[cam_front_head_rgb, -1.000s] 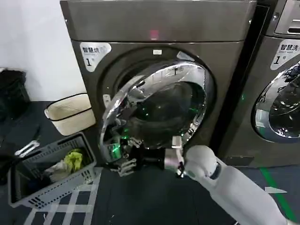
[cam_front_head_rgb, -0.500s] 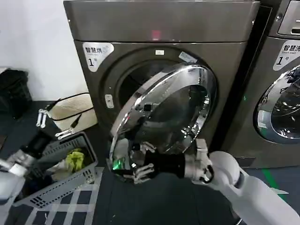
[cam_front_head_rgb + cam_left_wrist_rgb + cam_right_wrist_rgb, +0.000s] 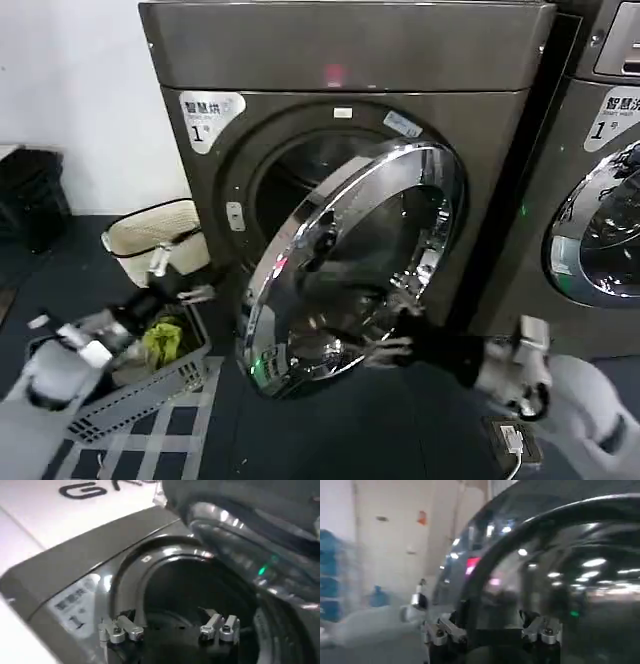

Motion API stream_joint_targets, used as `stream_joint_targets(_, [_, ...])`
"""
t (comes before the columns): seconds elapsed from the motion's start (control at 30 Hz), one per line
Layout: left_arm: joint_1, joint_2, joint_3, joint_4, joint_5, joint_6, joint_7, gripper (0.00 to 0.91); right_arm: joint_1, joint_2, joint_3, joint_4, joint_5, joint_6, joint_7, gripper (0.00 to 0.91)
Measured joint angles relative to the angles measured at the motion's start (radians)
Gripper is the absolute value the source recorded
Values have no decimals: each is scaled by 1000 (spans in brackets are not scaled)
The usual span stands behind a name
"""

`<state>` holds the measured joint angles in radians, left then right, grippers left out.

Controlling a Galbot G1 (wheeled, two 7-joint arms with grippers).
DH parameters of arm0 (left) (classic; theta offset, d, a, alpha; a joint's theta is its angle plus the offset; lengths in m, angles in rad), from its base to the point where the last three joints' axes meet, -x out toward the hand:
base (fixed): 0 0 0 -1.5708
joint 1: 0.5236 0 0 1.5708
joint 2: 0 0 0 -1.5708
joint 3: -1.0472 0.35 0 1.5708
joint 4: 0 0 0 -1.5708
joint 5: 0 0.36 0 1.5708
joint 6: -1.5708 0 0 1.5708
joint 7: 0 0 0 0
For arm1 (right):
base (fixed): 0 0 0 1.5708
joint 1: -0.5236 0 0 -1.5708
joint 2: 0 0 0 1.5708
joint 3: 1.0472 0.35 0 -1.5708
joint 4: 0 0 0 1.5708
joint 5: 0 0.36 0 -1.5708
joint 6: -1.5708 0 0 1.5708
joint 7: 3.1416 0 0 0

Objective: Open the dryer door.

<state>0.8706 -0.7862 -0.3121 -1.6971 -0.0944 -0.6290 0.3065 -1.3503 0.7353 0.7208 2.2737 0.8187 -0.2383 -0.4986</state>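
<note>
While the dryer (image 3: 350, 120) stands against the wall, the dryer door (image 3: 350, 265) hangs partly swung out on its right-hand hinge. At its lower face sits the right gripper (image 3: 385, 345), fingers spread. Left of the door, the left gripper (image 3: 180, 280) is also spread.

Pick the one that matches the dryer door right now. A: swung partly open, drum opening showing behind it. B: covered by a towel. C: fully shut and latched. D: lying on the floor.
A: the dryer door stands angled away from the dryer, with the dark drum opening exposed beside its chrome ring.
</note>
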Motion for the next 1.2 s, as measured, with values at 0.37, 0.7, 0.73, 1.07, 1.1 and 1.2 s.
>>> stream_joint_targets(0.37, [-172,-54,213,74,-10,-84,14,907,-494,287,522,93,-201,55,200,907])
stream_joint_targets(0.7, [-302,-124,415,106,-8,-141,10,907,-584,587,855,12,-364,33,318,907])
stream_joint_targets(0.73, [-312,-132,431,107,-7,-143,10,907,-579,609,883,0,-375,37,331,907])
stream_joint_targets(1.07, [-432,-233,599,149,-13,-149,3,907,-531,788,1139,-163,-453,86,525,907])
stream_joint_targets(1.1, [-445,-244,614,153,-14,-148,3,907,-529,800,1164,-181,-471,103,557,907])
stream_joint_targets(1.2, [-485,-284,660,174,-12,-144,2,907,-514,832,1228,-229,-542,122,657,907])
